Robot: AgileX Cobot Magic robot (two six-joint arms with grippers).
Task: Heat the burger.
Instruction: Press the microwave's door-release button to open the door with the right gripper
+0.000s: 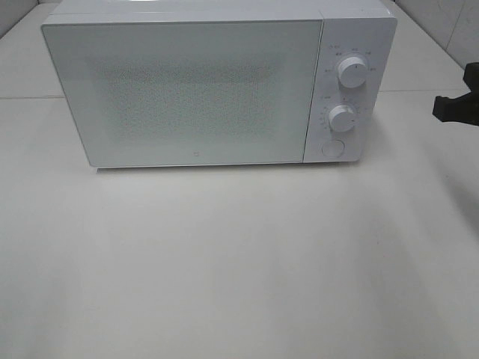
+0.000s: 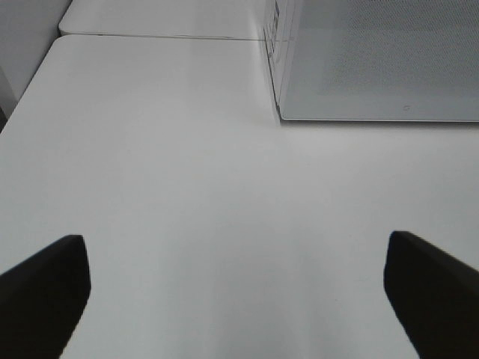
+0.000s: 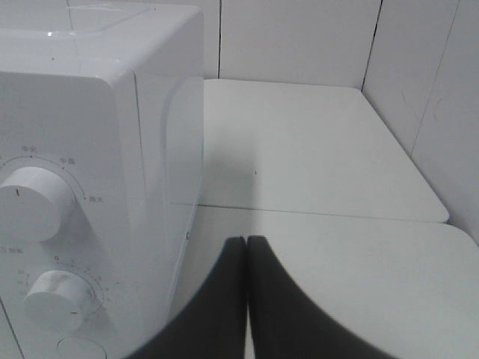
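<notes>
The white box-shaped microwave oven (image 1: 187, 90) is standing at the back of the plain white table (image 1: 239, 262), and its wide frosted door (image 1: 183, 127) is sitting fully shut. The small round burger is not showing in any of the three views. The door is too cloudy to look through, so nobody can say for sure where the burger is. Most probably it is lying inside the oven, because the door is closed and no food is showing on the table.

The black right gripper (image 3: 247, 243) is hovering beside the oven, on the side of the control panel. Its jaws are pressing together with nothing between them. It seems to be waiting there because the controls are on this side, and a closed tip is suiting well for pushing or turning a control.

The black left gripper (image 2: 233, 243) is hanging over the bare table in front of the oven's left corner. Its fingers (image 2: 45, 288) are spreading wide and are gripping nothing. It is probably keeping out of the way.

Counting the things: one oven, one door, two round white knobs (image 1: 351, 71) (image 1: 342, 118), one round button (image 1: 331, 148) under them, two grippers, and no visible burger.
</notes>
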